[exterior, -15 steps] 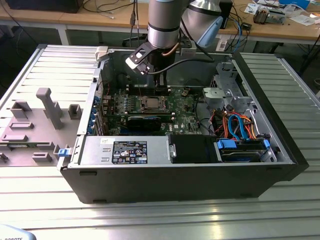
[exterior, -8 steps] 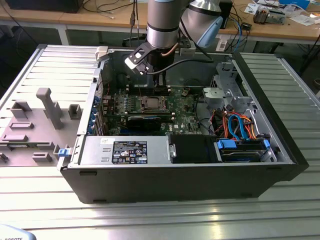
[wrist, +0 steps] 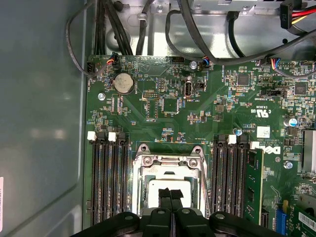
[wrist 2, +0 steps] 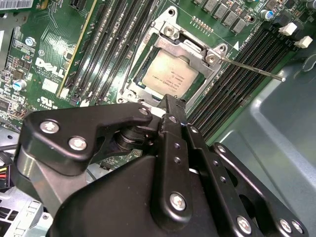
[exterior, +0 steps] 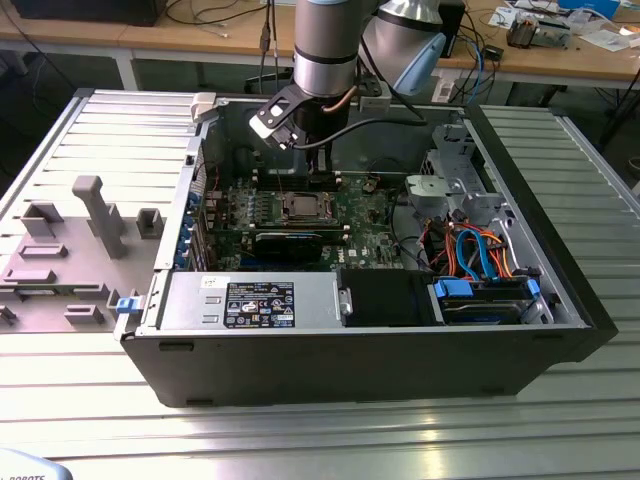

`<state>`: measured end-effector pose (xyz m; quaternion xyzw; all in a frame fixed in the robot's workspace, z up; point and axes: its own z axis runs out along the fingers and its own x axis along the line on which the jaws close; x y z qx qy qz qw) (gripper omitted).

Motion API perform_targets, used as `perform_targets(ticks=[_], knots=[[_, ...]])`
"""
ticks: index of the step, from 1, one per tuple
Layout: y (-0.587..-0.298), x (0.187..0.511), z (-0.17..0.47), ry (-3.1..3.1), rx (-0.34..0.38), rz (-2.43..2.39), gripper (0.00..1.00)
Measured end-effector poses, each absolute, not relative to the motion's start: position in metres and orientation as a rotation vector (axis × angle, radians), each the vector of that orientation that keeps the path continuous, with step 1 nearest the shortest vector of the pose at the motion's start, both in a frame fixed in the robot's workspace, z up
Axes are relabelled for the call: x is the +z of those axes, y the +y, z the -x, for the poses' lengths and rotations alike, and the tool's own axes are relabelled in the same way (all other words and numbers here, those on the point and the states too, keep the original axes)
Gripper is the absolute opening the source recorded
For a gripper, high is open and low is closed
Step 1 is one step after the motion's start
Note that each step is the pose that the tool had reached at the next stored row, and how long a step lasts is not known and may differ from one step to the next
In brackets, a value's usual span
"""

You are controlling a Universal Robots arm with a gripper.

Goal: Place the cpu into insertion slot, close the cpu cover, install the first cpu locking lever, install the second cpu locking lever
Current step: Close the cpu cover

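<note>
The cpu (wrist 2: pixel 170 79) lies flat in the insertion slot (exterior: pixel 300 207) on the green motherboard, its dull silver top showing through the window of the cpu cover (wrist 2: pixel 190 47). The silver cover frame lies down over the chip in both wrist views. One thin wire locking lever (wrist 2: pixel 252 69) stands up from the socket corner, unlatched. My gripper (wrist: pixel 171 193) hangs just over the edge of the cpu (wrist: pixel 170 185), its two black fingertips pressed together with nothing between them. In the exterior view the gripper (exterior: pixel 318 180) is at the far side of the socket.
Black memory slots (wrist: pixel 106 173) flank the socket on both sides. The case wall (wrist: pixel 39 123) rises close by. Cables (exterior: pixel 470 250) and drive bays fill the exterior view's right, and the power supply (exterior: pixel 260 300) lies along the near edge.
</note>
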<state>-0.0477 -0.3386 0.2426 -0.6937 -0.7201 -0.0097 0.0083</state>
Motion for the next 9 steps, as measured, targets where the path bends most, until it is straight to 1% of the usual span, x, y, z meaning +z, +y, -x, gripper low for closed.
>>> perform_targets(ticks=[9], knots=[[-0.3386, 0.2422, 0.0554, -2.251, -0.030, 2.168, 0.11]])
